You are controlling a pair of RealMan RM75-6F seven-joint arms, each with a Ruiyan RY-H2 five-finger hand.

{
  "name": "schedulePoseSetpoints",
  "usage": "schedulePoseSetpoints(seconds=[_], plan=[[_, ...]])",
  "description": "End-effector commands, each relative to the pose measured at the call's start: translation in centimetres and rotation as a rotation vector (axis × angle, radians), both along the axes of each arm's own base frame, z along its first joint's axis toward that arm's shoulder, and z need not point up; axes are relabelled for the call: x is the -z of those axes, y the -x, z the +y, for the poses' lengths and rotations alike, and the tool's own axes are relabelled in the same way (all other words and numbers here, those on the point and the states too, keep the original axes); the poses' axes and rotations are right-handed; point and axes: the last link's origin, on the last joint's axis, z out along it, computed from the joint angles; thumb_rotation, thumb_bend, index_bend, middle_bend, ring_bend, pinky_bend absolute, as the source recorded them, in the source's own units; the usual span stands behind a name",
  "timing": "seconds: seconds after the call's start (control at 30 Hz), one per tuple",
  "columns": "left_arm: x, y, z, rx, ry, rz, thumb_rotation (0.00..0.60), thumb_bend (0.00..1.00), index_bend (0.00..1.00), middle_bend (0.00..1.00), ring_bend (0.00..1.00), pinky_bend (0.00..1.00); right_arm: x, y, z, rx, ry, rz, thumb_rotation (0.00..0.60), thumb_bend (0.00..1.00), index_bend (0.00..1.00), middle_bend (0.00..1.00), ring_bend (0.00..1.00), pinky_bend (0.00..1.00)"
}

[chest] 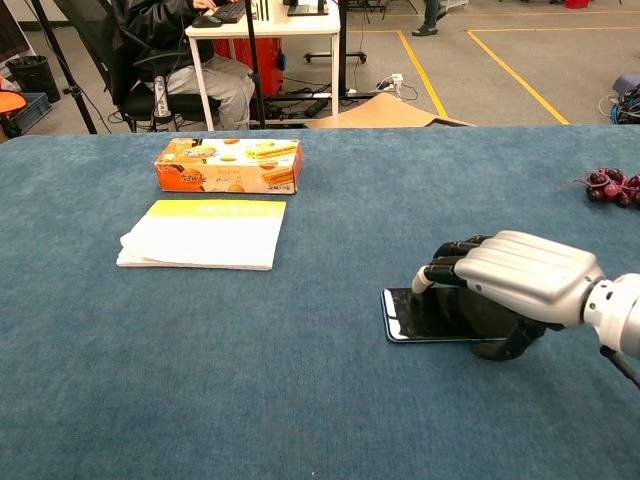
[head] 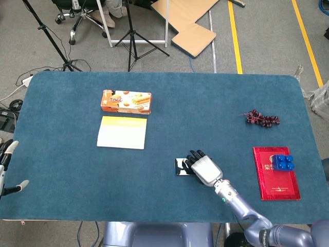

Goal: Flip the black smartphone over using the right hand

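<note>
The black smartphone [head: 179,166] lies flat on the blue table [head: 169,92], only its left end showing; the chest view shows that same left end of the smartphone [chest: 404,316]. My right hand [head: 204,169] lies over most of it. In the chest view the right hand [chest: 515,280] bends its fingers [chest: 440,274] down onto the phone's far edge, and the thumb sits at its near edge, so it is set around the phone across its width but has not closed on it yet. My left hand [head: 7,164] shows at the far left edge of the head view, off the table, fingers apart and holding nothing.
An orange cracker box [head: 126,101] and a yellow-white booklet [head: 122,132] sit at the left middle. Dark grapes [head: 262,118] lie at the right. A red book [head: 276,182] with a blue brick [head: 283,162] on it lies right of the phone.
</note>
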Motion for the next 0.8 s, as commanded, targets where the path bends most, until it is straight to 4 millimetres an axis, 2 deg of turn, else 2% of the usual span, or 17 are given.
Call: schedulePoseSetpoints(seconds=[0.03,0.4,0.53,0.63,0.8], plan=[[0.01,0.01,0.00,-0.001,-0.001,0.000,0.600,0.00,0.00,0.00,0.00,0.00,0.30,0.20,-0.06,-0.012,0.004,0.013,0.600,0.17,0.25,0.23,0.13,0.21],[0.08,0.07,0.09,-0.005,0.000,0.001,0.600,0.00,0.00,0.00,0.00,0.00,0.68,0.74,-0.53,-0.046,0.033,0.043,0.600,0.17,0.25,0.24,0.14,0.23],[0.08,0.10,0.11,-0.008,-0.002,0.001,0.600,0.00,0.00,0.00,0.00,0.00,0.87,0.87,-0.67,-0.047,0.033,0.047,0.600,0.20,0.25,0.25,0.16,0.25],[0.10,0.11,0.12,-0.008,0.000,0.002,0.600,0.00,0.00,0.00,0.00,0.00,0.98,1.00,-0.75,-0.045,0.030,0.053,0.600,0.25,0.25,0.26,0.18,0.29],[0.12,0.15,0.18,-0.009,0.000,0.002,0.600,0.00,0.00,0.00,0.00,0.00,0.99,1.10,-0.90,-0.054,0.030,0.052,0.600,0.42,0.29,0.31,0.23,0.37]])
